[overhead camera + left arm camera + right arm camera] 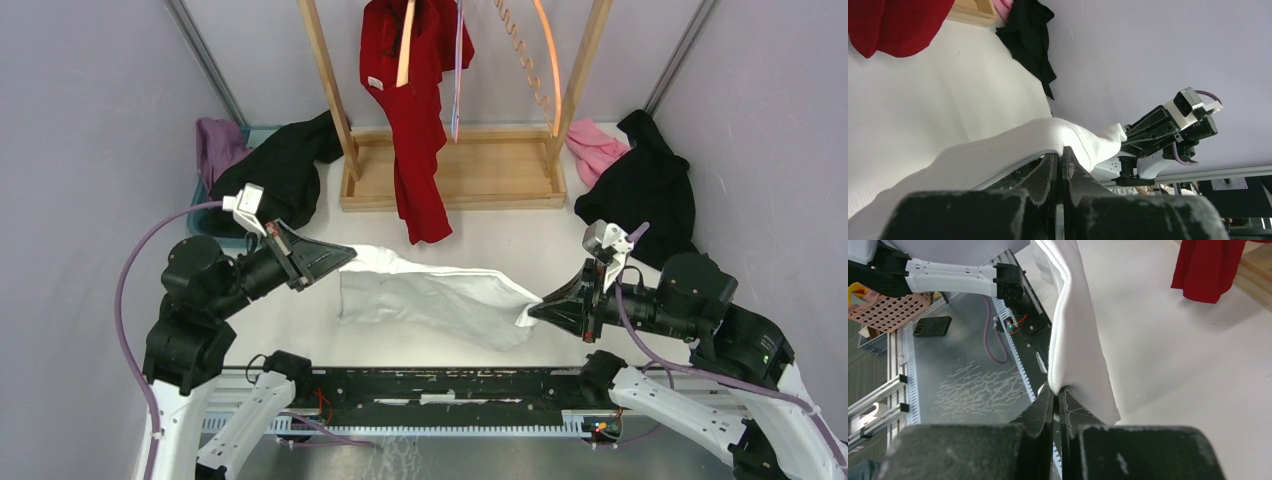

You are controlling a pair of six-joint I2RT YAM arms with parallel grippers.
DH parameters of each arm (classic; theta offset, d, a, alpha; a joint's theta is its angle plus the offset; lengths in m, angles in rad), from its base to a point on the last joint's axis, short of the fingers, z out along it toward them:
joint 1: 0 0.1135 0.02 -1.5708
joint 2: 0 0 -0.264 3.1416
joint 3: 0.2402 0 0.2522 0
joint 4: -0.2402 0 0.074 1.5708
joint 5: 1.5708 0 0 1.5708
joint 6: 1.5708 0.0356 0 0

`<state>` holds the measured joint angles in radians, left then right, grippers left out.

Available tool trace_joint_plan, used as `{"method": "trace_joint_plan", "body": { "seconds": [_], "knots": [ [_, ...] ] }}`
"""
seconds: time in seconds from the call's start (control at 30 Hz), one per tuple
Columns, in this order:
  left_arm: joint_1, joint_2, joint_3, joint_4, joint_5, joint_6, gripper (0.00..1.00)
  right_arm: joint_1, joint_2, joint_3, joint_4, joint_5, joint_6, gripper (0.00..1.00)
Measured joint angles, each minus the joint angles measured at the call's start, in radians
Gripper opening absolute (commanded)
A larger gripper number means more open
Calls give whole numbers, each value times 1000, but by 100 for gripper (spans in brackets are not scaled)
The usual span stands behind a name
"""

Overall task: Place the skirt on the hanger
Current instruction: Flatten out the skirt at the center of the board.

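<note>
**Both grippers pinch the white skirt, strung between them**

Closest to me, a black rail (430, 385) runs along the table's near edge between the two arm bases. Just beyond it the white skirt (430, 295) is stretched sideways across the table (500, 235). The left gripper (348, 257) has its jaws pressed together on the skirt's left end, with the fabric edge draped over its fingertips (1074, 172). The right gripper (533, 311) is clamped just as tight on the opposite end, a small corner of cloth poking out beside its tips. I can't tell how much of the skirt's middle rests on the surface.

Farther back stands a wooden rack (450, 185). A red garment (415, 140) hangs there from a wooden hanger (405, 45), its hem reaching down past the rack's base. A thin pale hanger (458, 70) hangs just beside it. A black garment (280, 170) spills from a teal bin (205, 190) at the left, near a purple cloth (218, 145). Another black heap (650, 185) and a pink cloth (595, 148) lie at the right.
</note>
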<state>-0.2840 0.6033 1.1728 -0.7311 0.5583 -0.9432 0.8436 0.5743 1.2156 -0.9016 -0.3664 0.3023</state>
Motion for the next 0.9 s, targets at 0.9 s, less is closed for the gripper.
{"method": "trace_joint_plan", "body": {
  "seconds": [0.9],
  "knots": [
    [-3, 32, -609, 240, -238, -176, 5, -28, 357, -85, 32, 210, -2, 1]
  ]
}}
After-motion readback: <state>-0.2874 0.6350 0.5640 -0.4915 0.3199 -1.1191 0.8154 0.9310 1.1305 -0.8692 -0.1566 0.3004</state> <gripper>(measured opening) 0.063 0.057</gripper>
